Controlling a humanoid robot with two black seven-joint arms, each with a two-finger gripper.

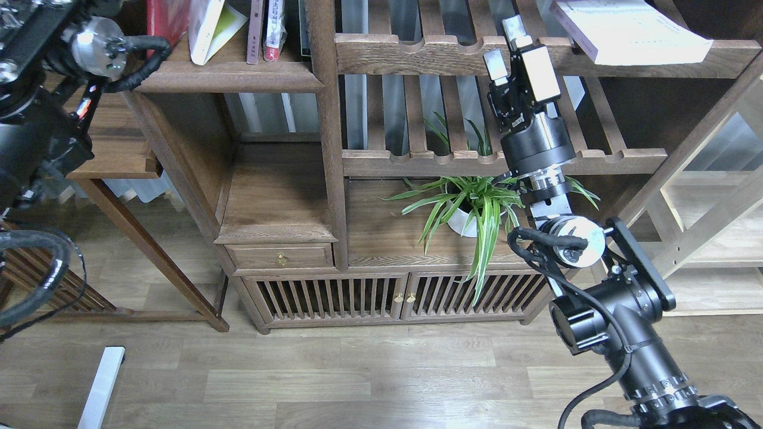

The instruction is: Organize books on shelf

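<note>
The right gripper (505,43), jaws released and empty, points at the slatted rack, left of the pale book (626,30) lying flat there, probably to fetch it. The left gripper is out of view, so its jaws I cannot tell.

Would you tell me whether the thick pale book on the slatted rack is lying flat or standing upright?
Lying flat: the thick pale book rests cover-up on the top slatted rack, page edges facing forward.

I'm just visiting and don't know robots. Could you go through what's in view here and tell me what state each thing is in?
Red book: upright at the shelf's left end.
Yellow-green book: leaning.
Pale book: lying flat on the upper slatted rack.
Shelf: holds several books.
Right gripper: open, holding nothing.
Left gripper: out of view.
Drawer: shut.
Cabinet doors: shut.
Potted plant: upright.
</note>
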